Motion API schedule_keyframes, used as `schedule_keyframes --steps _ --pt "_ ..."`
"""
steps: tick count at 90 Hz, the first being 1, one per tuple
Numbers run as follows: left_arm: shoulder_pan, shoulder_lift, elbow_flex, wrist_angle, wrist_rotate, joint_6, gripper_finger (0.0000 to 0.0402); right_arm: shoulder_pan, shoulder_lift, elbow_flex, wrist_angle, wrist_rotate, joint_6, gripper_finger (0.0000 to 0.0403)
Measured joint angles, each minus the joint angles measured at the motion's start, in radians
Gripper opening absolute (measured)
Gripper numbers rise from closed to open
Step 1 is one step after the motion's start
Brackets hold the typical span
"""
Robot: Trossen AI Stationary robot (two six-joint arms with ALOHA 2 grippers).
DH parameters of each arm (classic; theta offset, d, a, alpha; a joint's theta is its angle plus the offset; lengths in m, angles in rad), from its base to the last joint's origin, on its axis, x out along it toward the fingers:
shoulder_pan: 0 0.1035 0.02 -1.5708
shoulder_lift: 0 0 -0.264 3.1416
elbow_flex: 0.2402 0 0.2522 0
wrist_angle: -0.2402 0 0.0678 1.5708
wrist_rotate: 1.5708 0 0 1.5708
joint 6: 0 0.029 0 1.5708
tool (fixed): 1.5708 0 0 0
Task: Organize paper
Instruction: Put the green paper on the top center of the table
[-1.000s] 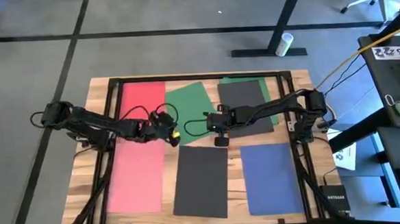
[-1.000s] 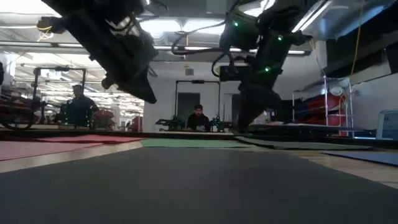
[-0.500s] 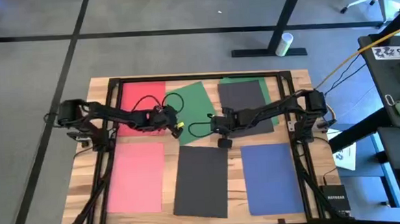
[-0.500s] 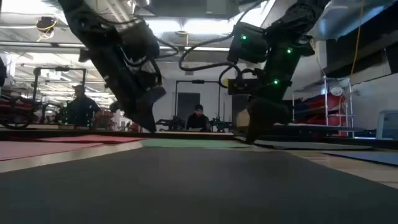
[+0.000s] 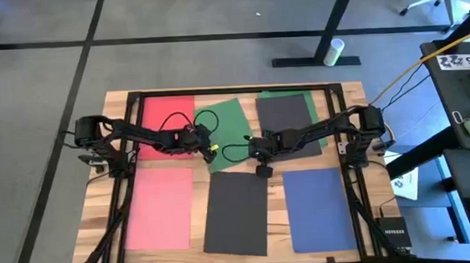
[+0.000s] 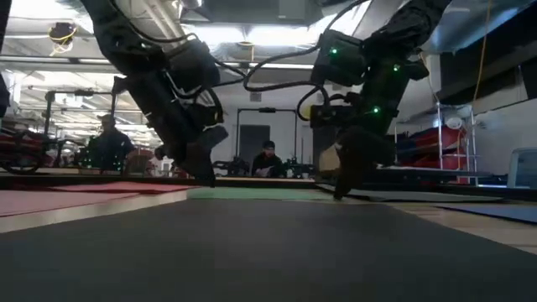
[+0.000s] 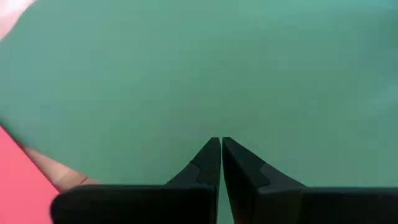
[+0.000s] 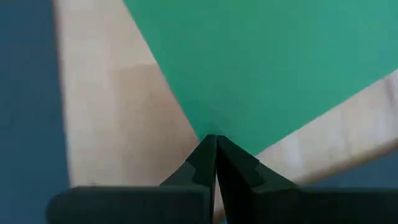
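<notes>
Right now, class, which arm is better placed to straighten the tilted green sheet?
Probably neither alone. The left gripper, shut, sits on the green sheet's left part; the right gripper, also shut, sits at its corner. For dragging, the left has more paper under it; the right suits pivoting the corner.

Since a second ago the left end effector (image 5: 211, 147) has stayed over the green sheet (image 5: 225, 122) and dropped low onto it. The right end effector (image 5: 262, 169) has likewise come down, its closed tips now at that sheet's near corner.
</notes>
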Motion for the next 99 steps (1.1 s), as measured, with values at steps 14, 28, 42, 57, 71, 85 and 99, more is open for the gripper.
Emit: schedule_keyframes --steps 14,28,42,57,71,85,99 --pt "0.023 0.000 0.000 0.017 -0.002 0.026 0.0000 0.040 0.000 0.000 0.002 -0.042 0.026 0.0000" --pt "0.047 0.001 0.000 0.044 0.010 0.046 0.0000 0.076 0.000 0.000 0.015 -0.057 0.037 0.0000" --pt "0.061 0.001 0.000 0.080 0.032 0.072 0.0000 0.085 0.001 -0.001 0.028 -0.058 0.055 0.0000" --pt "0.030 -0.010 0.017 0.099 0.032 0.085 0.0000 0.073 -0.001 0.009 0.045 -0.015 0.030 0.0000" --pt "0.017 -0.017 0.047 -0.004 0.035 0.086 0.0000 0.051 -0.014 0.030 0.061 0.000 0.002 0.0000" --pt "0.056 0.012 0.045 -0.095 0.026 0.037 0.0000 0.041 -0.013 0.030 0.062 0.008 -0.003 0.0000" --pt "0.091 0.065 0.047 -0.028 0.021 0.063 0.0000 0.042 -0.013 0.030 0.065 0.023 -0.003 0.0000"
